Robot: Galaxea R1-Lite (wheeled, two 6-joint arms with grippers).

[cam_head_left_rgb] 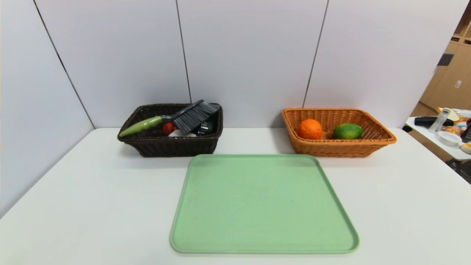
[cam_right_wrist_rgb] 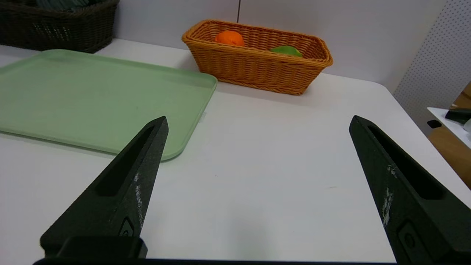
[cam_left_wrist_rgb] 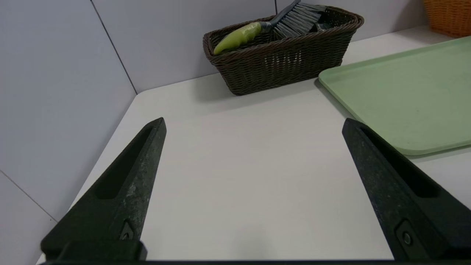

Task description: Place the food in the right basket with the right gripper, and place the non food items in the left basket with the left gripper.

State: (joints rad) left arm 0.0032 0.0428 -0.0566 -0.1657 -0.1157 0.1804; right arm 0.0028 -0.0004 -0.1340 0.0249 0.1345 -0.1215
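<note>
The dark brown left basket (cam_head_left_rgb: 147, 145) holds the green-handled brush (cam_head_left_rgb: 176, 118), the red toy (cam_head_left_rgb: 168, 128), the white bar (cam_head_left_rgb: 181, 134) and the black-handled glass cup (cam_head_left_rgb: 205, 128). The orange-tan right basket (cam_head_left_rgb: 331, 149) holds the orange (cam_head_left_rgb: 310, 129) and the green fruit (cam_head_left_rgb: 347, 131). Neither arm shows in the head view. My left gripper (cam_left_wrist_rgb: 254, 123) is open and empty over bare table, near side of the left basket (cam_left_wrist_rgb: 283, 62). My right gripper (cam_right_wrist_rgb: 258, 121) is open and empty over bare table, near side of the right basket (cam_right_wrist_rgb: 257, 70).
A light green tray (cam_head_left_rgb: 206, 239) lies empty at the table's middle front, between the two baskets. Grey wall panels stand behind and to the left. A side table (cam_head_left_rgb: 434, 138) with clutter stands off to the right.
</note>
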